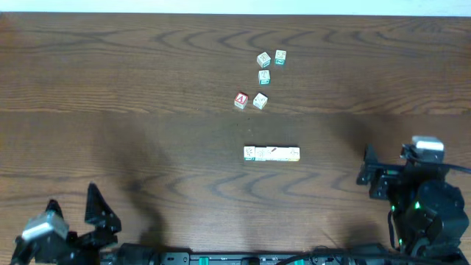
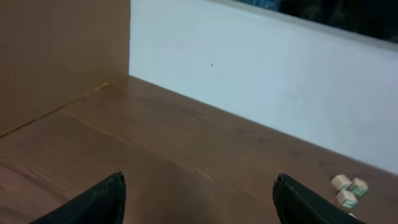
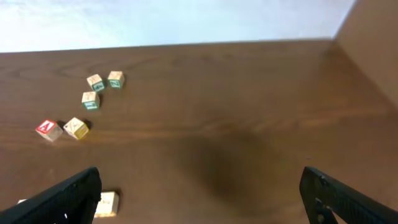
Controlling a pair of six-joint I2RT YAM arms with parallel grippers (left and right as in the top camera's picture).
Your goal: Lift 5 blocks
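Note:
A short row of several pale cream blocks (image 1: 271, 153) lies end to end at the table's middle; in the right wrist view only its end block (image 3: 107, 203) shows, beside my left-hand finger. My right gripper (image 1: 390, 158) (image 3: 199, 186) hovers open to the right of the row, nothing between its fingers. At the near left corner, far from the row, my left gripper (image 1: 73, 207) (image 2: 199, 193) is open too and holds nothing. The row is out of the left wrist view.
Behind the row sit loose cubes: three pale ones with green marks (image 1: 264, 76) (image 3: 91, 99) (image 2: 346, 196), a yellowish one (image 1: 260, 101) (image 3: 76, 127) and the red "A" cube (image 1: 241, 101) (image 3: 48, 129). A white wall (image 2: 261, 81) backs the table.

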